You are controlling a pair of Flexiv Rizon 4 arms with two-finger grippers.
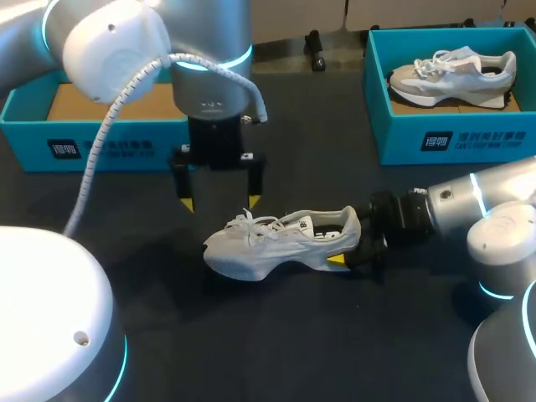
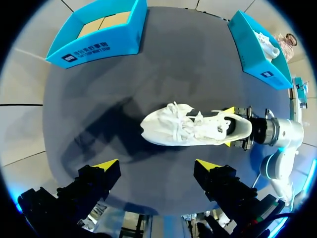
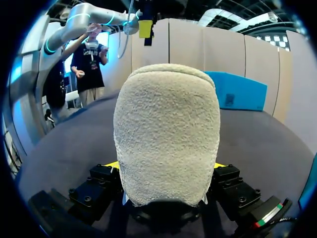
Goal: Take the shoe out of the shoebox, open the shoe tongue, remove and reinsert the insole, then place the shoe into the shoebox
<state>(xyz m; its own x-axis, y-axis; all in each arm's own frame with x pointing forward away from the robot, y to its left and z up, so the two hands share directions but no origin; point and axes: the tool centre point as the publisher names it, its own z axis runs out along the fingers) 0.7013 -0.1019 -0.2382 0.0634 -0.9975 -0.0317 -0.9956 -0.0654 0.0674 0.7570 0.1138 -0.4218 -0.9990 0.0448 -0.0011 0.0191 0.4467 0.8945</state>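
left shoebox (image 1: 92, 138): teal, at the far left of the counter (image 1: 293, 352). The head view shows only a brown cardboard liner (image 1: 79, 102) inside. My left arm covers part of its far wall. The left wrist view (image 2: 99, 44) shows most of the box.
left gripper (image 1: 219, 203): fingers spread wide and holding nothing, hanging tips-down over the laced front of the shoe. In its own view (image 2: 157, 166) the shoe lies ahead of both tips, clear of them. In the right wrist view one yellow tip (image 3: 145, 27) shows high beyond the heel; the other is hard to make out.
shoe (image 1: 280, 243): white, out of the boxes, mid-counter, toe toward the left shoebox. The left wrist view (image 2: 188, 130) shows laces and the dark opening from above. The right wrist view (image 3: 166, 134) shows the fuzzy heel, which blocks the middle of the view. Cannot tell whether the sole rests flat on the counter.
right gripper (image 1: 347, 251): pinching the shoe's heel, one finger on each side. The head view shows one yellow tip only; the left wrist view (image 2: 229, 127) shows both flanking the heel. In its own view (image 3: 166, 166) the tips are mostly hidden behind the heel.
right shoebox (image 1: 452, 138): teal, far right, holding a second shoe (image 1: 452, 79) with a grey toe. It is whole in the left wrist view (image 2: 257, 54).
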